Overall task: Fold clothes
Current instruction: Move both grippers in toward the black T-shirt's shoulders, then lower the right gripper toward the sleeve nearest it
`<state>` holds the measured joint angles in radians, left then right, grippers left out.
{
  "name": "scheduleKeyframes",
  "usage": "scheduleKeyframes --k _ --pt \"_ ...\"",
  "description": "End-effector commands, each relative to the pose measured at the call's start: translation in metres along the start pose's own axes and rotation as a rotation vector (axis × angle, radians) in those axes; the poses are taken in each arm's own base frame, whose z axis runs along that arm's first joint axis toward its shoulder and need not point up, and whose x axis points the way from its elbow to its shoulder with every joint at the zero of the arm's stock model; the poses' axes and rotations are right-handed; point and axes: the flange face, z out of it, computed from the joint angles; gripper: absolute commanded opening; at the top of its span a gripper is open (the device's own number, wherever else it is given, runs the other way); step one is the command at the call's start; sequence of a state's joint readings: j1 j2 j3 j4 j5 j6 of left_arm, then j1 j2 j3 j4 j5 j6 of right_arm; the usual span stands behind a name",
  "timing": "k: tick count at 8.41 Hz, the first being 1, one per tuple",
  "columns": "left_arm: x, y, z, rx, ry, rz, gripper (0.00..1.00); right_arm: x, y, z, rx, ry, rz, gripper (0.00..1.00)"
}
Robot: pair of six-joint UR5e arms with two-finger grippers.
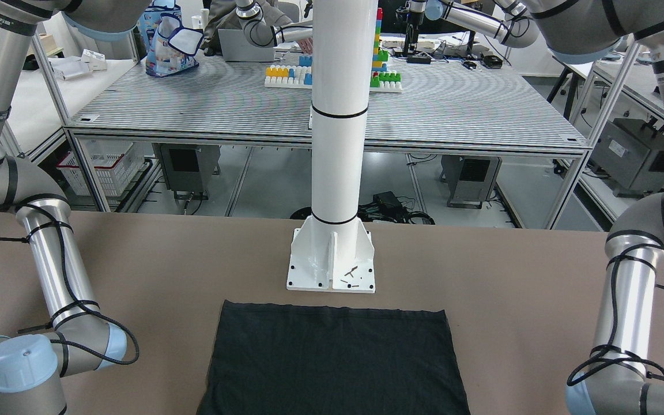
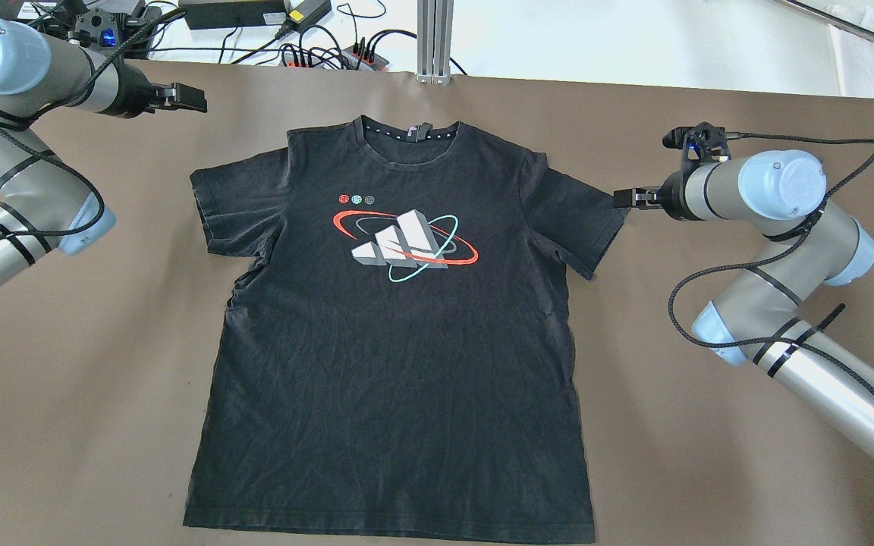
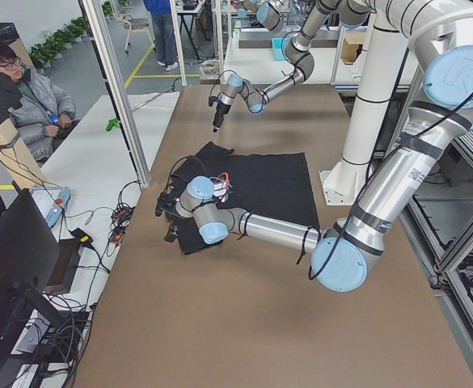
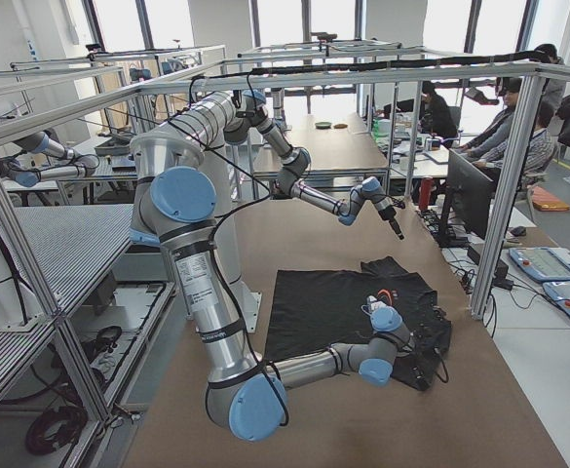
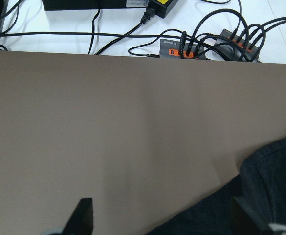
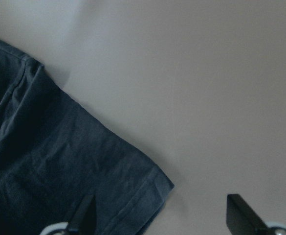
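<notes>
The clothes are one black T-shirt [image 2: 399, 326] lying flat on the brown table [image 2: 710, 455], print up, collar at the far side and hem [image 1: 332, 357] in front of the white pillar's base plate [image 1: 332, 262]. My left gripper [image 2: 196, 98] hovers over bare table beyond the shirt's left sleeve [image 2: 224, 201]. Its fingers [image 5: 83, 215] stand wide apart, so it is open, and the sleeve edge [image 5: 275, 186] shows at the lower right of its wrist view. My right gripper [image 2: 620, 199] is at the tip of the right sleeve [image 6: 84, 161], open with nothing in it.
Power strips and cables [image 2: 315, 49] lie along the table's far edge, beside an aluminium post [image 2: 435, 38]. The white pillar [image 1: 338, 115] rises at the table's near side. A seated person [image 3: 26, 89] and a monitor [image 3: 14, 259] are past the far edge.
</notes>
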<state>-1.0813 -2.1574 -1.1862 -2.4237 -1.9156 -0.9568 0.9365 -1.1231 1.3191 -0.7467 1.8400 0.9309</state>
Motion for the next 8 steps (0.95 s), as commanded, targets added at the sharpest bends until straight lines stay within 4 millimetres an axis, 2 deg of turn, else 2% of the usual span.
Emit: scheduleKeyframes --k 1,4,6,8 --pt "0.001 -0.001 0.003 -0.002 -0.005 -0.002 1.00 -0.009 0.012 0.022 0.018 -0.003 -0.014 0.94" --pt "0.007 -0.007 0.007 -0.002 -0.005 -0.002 1.00 -0.009 0.005 0.038 0.027 0.029 -0.011 0.94" --pt "0.009 -0.008 0.007 0.000 -0.003 -0.001 1.00 -0.004 0.008 0.043 0.023 0.043 -0.009 0.94" --pt "0.010 -0.009 0.007 0.000 -0.003 0.001 1.00 -0.011 0.017 0.048 0.034 0.056 -0.020 0.94"
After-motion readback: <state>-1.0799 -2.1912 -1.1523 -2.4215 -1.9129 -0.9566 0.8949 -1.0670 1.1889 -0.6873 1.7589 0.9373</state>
